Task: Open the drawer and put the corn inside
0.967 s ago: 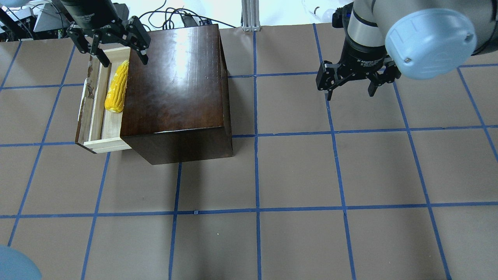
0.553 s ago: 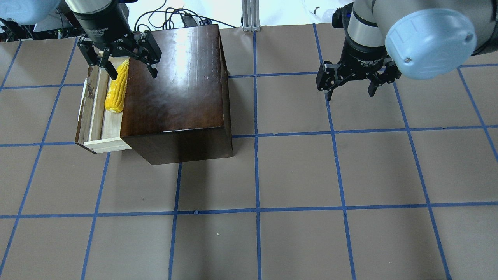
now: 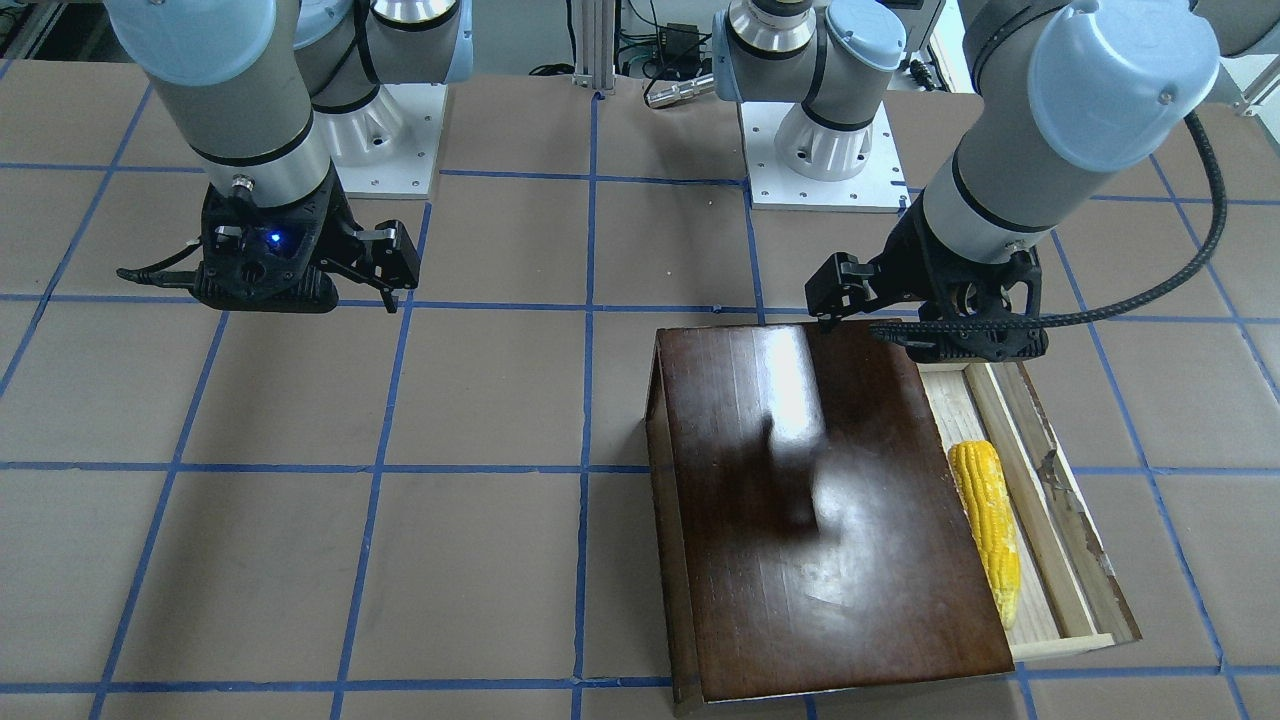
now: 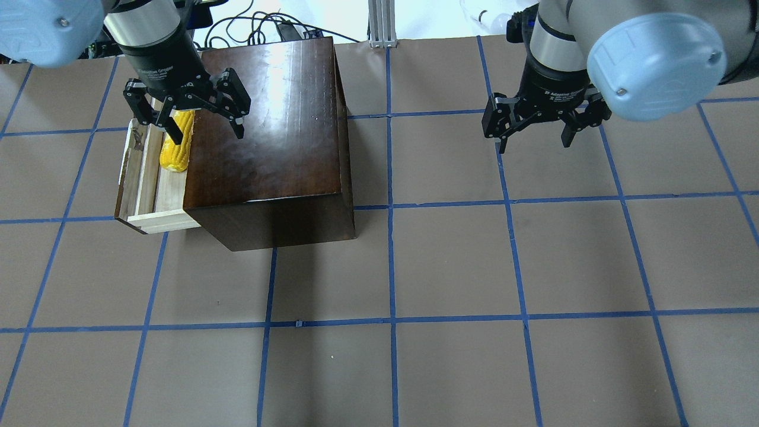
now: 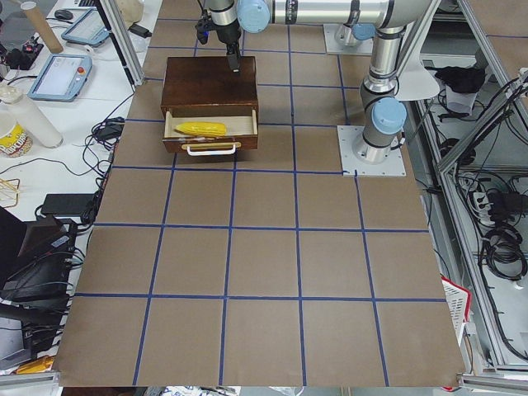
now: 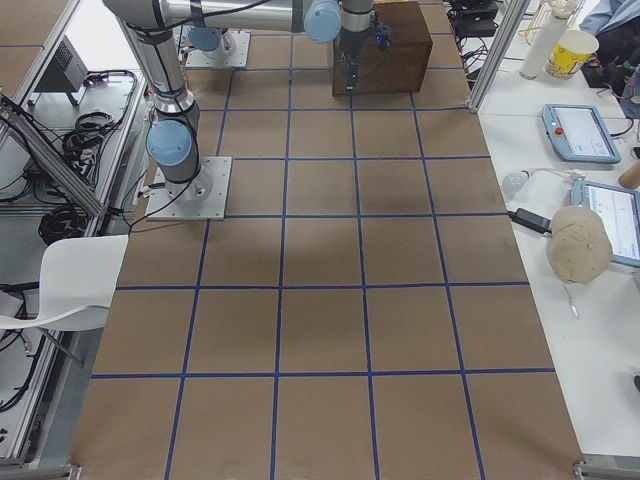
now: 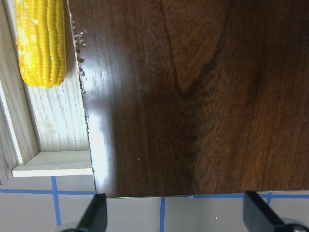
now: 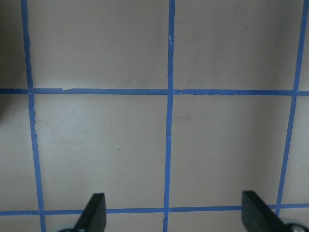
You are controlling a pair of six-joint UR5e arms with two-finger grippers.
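Overhead exterior: drawer (image 4: pixel 135 178) pulled out from left side of dark box (image 4: pixel 273 130). Corn (image 4: pixel 174 157) lies lengthwise inside drawer, just beside box edge. Left gripper (image 4: pixel 204 129) hovers above box top, beside corn, fingers spread wide, holding nothing. Right gripper (image 4: pixel 533 142) likewise spread, empty, over table (image 4: pixel 450 261), well apart from box.

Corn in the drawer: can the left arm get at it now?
Probably yes. The drawer is pulled out, the corn lies uncovered, and the left gripper hangs open above the box, beside the corn. The box edge close beside it may crowd the grasp.
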